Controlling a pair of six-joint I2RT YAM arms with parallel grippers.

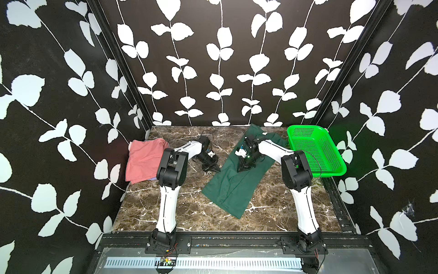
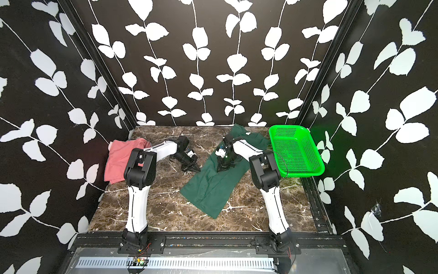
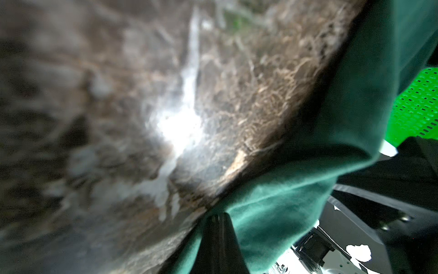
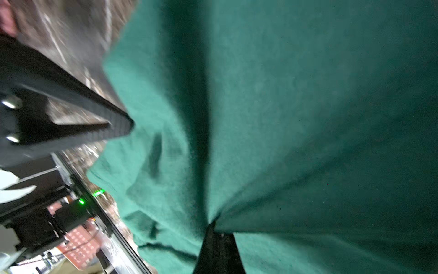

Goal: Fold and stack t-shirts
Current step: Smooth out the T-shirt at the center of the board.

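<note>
Brown marble table (image 1: 184, 208). Lying directly on it: pink tee (image 1: 142, 159), far left, loosely folded; green tee (image 1: 227, 187), spread diagonally from centre to back right; basket (image 1: 331, 174), far right, just beside it.

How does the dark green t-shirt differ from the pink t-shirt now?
The dark green t-shirt lies stretched out diagonally in the middle; the pink t-shirt sits loosely folded at the far left. The left gripper and right gripper pinch the green one; neither holds the pink one. Both are plain cloth.

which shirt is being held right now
The dark green shirt, mid-table: both pairs of jaws are pinched shut on its cloth. The pink shirt lies untouched at the table's left edge.
</note>
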